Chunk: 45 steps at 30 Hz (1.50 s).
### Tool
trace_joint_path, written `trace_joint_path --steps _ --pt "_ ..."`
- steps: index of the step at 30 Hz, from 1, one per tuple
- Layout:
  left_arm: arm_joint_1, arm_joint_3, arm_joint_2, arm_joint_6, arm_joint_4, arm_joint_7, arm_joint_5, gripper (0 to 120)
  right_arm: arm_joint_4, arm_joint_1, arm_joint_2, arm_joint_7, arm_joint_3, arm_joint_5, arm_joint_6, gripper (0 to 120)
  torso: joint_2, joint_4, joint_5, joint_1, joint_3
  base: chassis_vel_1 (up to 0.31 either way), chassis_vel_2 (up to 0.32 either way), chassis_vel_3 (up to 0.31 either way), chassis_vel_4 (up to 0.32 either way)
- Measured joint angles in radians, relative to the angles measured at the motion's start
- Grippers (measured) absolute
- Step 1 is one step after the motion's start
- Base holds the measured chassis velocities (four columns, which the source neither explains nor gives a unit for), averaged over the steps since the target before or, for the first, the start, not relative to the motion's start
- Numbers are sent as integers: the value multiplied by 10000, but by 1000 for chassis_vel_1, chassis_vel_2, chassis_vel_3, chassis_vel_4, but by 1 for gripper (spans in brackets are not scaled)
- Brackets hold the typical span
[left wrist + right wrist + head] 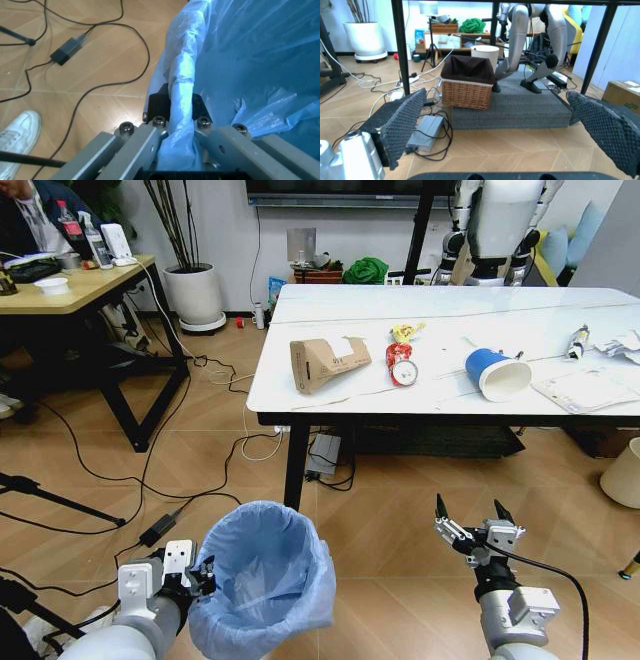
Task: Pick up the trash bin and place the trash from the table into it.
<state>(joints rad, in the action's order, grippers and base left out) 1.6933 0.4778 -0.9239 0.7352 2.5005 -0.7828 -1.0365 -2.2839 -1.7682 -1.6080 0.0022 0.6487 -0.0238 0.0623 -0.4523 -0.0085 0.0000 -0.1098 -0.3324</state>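
The trash bin (268, 575), lined with a crinkly blue bag, hangs low in front of me, and my left gripper (203, 572) is shut on its rim. In the left wrist view the black fingers (159, 102) pinch the bag-covered rim (181, 88). My right gripper (475, 516) is open above the floor, short of the table (440, 310); its pads (400, 122) stand wide apart. On the table lies the trash: a brown carton (327, 362), a crushed red can (401, 364), a yellow wrapper (405, 332), a blue paper cup (497, 373), a white tube (578, 340) and papers (586, 389).
Cables (150, 480) and a power brick (158, 529) lie on the wooden floor at left. A wooden desk (75, 285) stands at far left, a white planter (195, 295) behind. A cream bin (625, 473) sits at right. Under the table are a wicker basket (467, 88) and grey foam (515, 108).
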Motion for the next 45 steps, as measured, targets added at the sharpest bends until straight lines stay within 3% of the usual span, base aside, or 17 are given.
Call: trace_joint_path --steps 12,45 --pt "-51 371 235 2 0 -513 -958 0 -51 -81 0 -5 -22 143 -9 100 -546 1 0 -218 -328 0 0 0 0" --pt "-377 406 375 1 -5 -427 -915 0 -188 -139 0 -45 -90 86 15 100 -1869 0 0 -740 -1130 0 0 0 0"
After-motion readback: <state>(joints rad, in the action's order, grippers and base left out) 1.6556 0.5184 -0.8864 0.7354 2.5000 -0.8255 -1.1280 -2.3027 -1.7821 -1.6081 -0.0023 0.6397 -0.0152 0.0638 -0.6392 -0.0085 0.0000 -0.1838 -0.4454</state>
